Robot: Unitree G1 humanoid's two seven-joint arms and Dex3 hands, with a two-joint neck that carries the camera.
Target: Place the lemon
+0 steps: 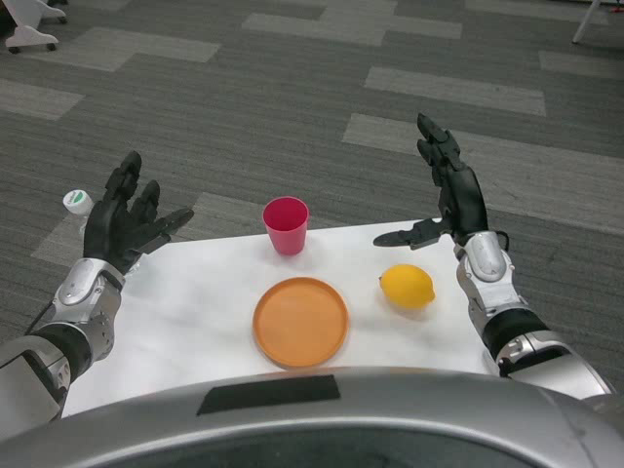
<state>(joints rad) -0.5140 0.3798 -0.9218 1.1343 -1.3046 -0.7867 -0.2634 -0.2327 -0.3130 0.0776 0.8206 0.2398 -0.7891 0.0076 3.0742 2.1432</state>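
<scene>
- While both arms hang raised over the white tabletop (195, 322), neither hand holds anything.
- Left hand (125, 219): fingers spread, above the tabletop's left edge.
- Right hand (446, 195): fingers spread and upright, thumb pointing inward, above the far right edge.
- Lemon (407, 287) lies on the tabletop, just below the right hand and right of the orange plate (300, 322), apart from it.
- Pink cup (286, 225) stands upright behind the plate.
- A white-capped bottle (77, 203) shows beyond the left hand.
</scene>
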